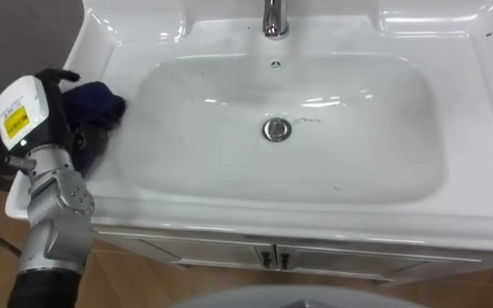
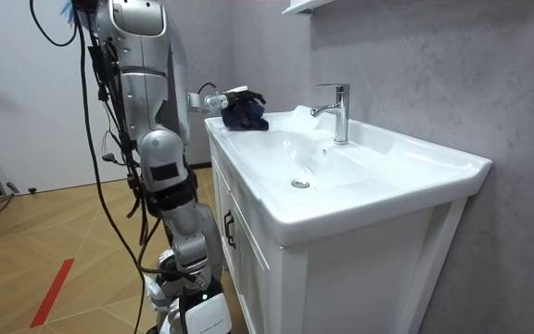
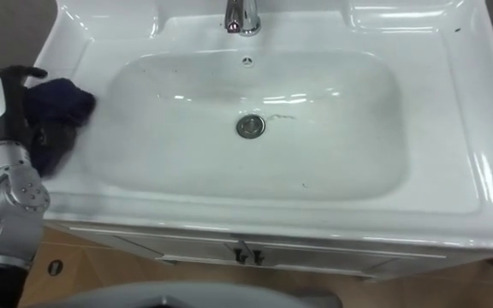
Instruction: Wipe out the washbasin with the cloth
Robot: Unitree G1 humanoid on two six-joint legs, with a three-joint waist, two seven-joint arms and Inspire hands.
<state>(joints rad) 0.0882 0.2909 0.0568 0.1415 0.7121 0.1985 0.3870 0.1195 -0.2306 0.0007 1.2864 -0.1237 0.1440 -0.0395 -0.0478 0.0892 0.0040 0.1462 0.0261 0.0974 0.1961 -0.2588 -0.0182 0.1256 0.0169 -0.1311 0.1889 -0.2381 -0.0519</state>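
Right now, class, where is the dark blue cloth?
In the eye views, the dark blue cloth lies on the left rim of the basin, against the robot's left hand.

A grey, mottled wall (image 2: 434, 65) runs behind the white cabinet (image 2: 360, 278), which stands against it and carries the basin (image 2: 415, 162) on top. The cabinet's front has two doors whose dark handles (image 1: 274, 257) meet at the middle. A white shelf (image 2: 299, 6) juts from the grey wall at the room view's top edge. The floor (image 2: 54, 232) is light wood laid in herringbone, with a red stripe (image 2: 54, 292) near the room view's lower left corner. Beyond it stands a white wall (image 2: 17, 111). The light is soft and even.
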